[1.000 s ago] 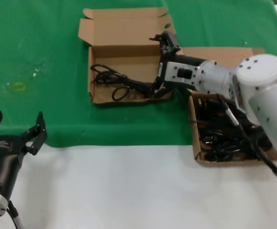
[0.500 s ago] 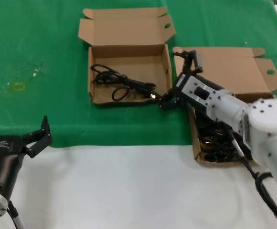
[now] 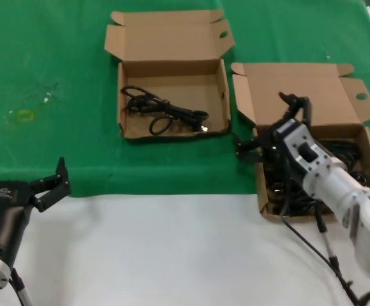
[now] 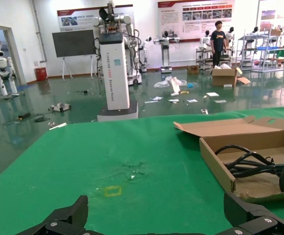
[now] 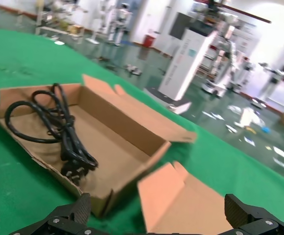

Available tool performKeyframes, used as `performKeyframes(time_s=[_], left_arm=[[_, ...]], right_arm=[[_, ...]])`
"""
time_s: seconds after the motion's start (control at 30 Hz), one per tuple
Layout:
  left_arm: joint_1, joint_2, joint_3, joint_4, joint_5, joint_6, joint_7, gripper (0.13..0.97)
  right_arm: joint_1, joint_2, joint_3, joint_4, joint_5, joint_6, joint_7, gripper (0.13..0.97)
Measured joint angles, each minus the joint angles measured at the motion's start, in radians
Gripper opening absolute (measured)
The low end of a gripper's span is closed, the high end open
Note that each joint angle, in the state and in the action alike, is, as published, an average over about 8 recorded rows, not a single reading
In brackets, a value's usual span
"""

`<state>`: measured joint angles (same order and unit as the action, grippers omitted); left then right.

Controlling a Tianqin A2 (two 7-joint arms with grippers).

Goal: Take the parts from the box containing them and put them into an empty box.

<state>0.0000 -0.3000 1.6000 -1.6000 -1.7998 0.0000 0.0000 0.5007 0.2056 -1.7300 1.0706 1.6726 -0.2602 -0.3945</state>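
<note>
Head view: the right tool (image 3: 271, 124) spreads wide and empty over the far-left corner of the box of cords (image 3: 300, 95); one cord (image 3: 162, 113) lies in the smaller box (image 3: 172, 48) left of it; the left tool (image 3: 22, 178) gapes nearer, well left

Left wrist view: that smaller box (image 4: 215, 156) shows its cord (image 4: 259, 164)

Right wrist view: the same cord (image 5: 63, 132)

The table (image 3: 172, 255) is covered at the far side by a green cloth (image 3: 57, 64), while its near portion is bare white. Two open cardboard boxes rest on the cloth: the box with one cord near the centre and the box containing them (image 3: 259, 191) to its right, overhanging the white portion.
</note>
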Motion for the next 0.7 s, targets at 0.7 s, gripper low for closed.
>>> performKeyframes(time_s=[0.7], left_arm=[[0.0,0.0,0.0,0.0,0.0,0.0,0.0,0.966]], right_arm=[[-0.411,0.078,0.107,0.435,0.105,0.214,0.324,0.966]])
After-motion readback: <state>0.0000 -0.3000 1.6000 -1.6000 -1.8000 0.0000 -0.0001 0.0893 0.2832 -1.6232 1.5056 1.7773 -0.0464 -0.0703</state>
